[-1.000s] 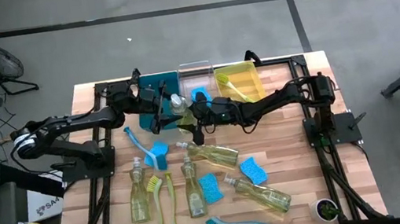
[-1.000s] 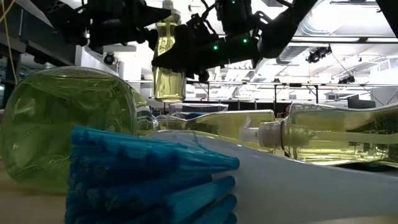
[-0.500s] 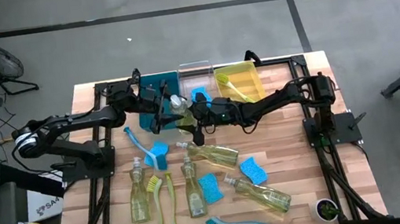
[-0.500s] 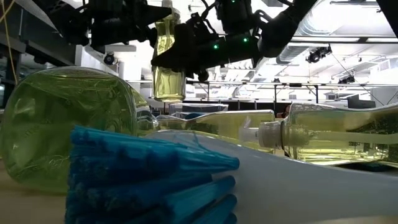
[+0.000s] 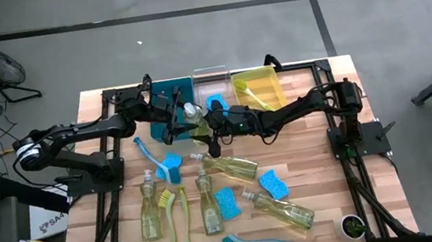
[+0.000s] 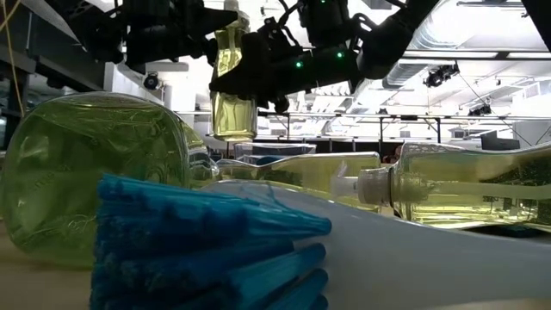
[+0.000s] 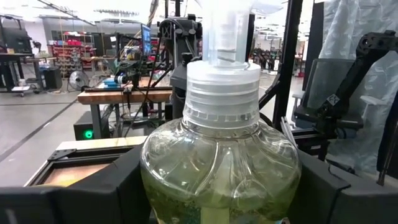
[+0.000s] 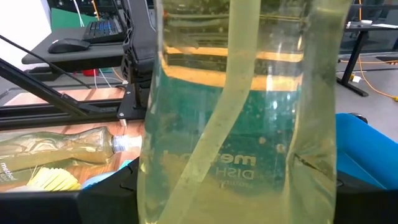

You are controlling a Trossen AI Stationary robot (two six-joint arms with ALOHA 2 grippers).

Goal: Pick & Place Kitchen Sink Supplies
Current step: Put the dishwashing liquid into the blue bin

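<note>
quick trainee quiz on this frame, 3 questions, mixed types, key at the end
1. True or false: the raised soap bottle stands on the table.
2. What lies in the yellow bin? A) a blue sponge B) a yellow-green dish brush C) a soap bottle
3. How many other soap bottles lie flat on the table?

Key:
1. False. The right end effector grips it in the air, with the left end effector still open around its top.
2. B, the dish brush.
3. Four.
</note>
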